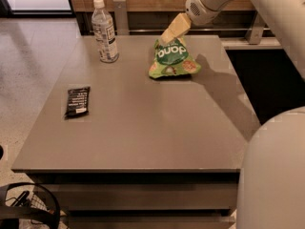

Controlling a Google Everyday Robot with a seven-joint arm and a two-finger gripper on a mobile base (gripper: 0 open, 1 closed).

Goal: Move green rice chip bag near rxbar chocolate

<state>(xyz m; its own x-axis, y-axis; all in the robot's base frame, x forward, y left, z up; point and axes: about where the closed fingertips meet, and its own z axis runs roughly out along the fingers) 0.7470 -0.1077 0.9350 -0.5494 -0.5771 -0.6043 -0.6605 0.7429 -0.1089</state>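
The white arm [214, 1] comes in from the upper right and slants down to the left. Its tan gripper [167, 37] is at the top edge of the crinkly green rice chip bag [172, 60], which sits at the back of the grey desk [143, 128]. I cannot tell whether the jaws are clamped on it. Pale speckled floor [28, 61] runs along the left. The small black-wrapped rxbar chocolate [77, 101] lies flat near the desk's left edge, well apart from the bag. A clear plastic water bottle [104, 32] stands upright at the back.
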